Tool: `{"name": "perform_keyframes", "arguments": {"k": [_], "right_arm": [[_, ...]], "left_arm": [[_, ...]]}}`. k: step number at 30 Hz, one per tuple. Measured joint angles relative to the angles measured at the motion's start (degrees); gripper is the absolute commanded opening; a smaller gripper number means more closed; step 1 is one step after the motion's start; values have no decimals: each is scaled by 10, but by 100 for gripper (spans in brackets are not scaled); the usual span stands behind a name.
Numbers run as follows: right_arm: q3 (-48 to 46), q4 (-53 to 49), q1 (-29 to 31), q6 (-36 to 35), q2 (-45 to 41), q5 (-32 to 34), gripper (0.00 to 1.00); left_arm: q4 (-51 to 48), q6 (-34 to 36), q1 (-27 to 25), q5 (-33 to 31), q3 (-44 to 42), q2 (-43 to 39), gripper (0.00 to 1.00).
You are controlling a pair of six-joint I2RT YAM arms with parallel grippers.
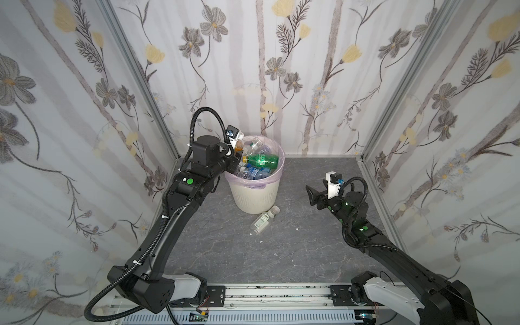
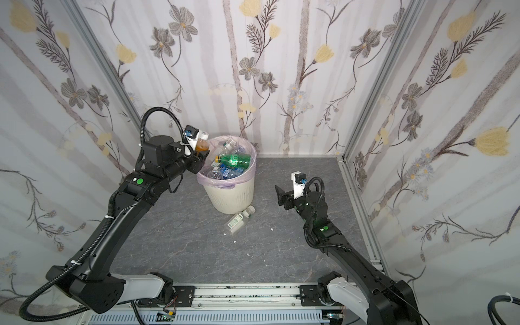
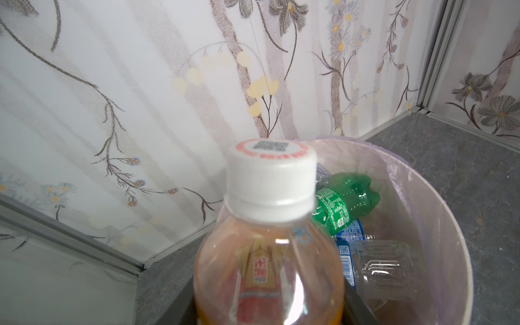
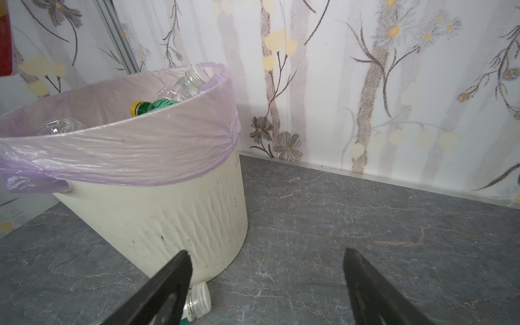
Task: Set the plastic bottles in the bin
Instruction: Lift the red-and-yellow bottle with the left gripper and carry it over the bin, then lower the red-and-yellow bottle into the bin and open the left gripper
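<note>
Left gripper (image 2: 203,154) is clamped round the upper body of the amber bottle (image 2: 202,145), carrying it upright, white cap on top, at roughly ten o'clock on the rim of the bin (image 1: 254,197). From where I stand the bottle looks to sit over the rim or just outside it rather than above the middle. I'd guess the grip is kept on until the bottle is further in, so it drops inside and not down the wall.

The bin is nearly full: a green bottle (image 1: 263,160) lies across the heap, close under the pink liner (image 4: 135,146), so anything let go near the edge could roll off.

One clear bottle (image 1: 263,221) lies on its side on the grey table (image 1: 281,253), cap touching the bin's foot at about five o'clock. The right gripper (image 1: 311,194) hangs at the bin's three o'clock, jaws spread wide and empty, pointed toward it, probably waiting its turn for that bottle.
</note>
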Motion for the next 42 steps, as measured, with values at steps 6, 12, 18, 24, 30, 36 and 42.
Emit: {"name": "perform_keyframes", "arguments": {"k": [6,12,18,24,30,36,42], "right_arm": [[-1,0,0,0,1,-9,85],[-2,0,0,0,2,-11,85],[-4,0,0,0,3,-13,85],[-7,3,0,0,11,-14,85],[-3,4,0,0,18,-23,86],[-3,4,0,0,19,-24,86],[0,4,0,0,27,-25,86]], "left_arm": [[21,-11,2,14,17,25,52],[36,-17,5,20,24,42,51],[52,-23,8,30,30,65,52],[63,-25,10,37,32,84,52],[67,-28,13,33,32,106,52],[73,-39,26,-2,21,110,55],[72,-50,34,-6,-4,105,58]]}}
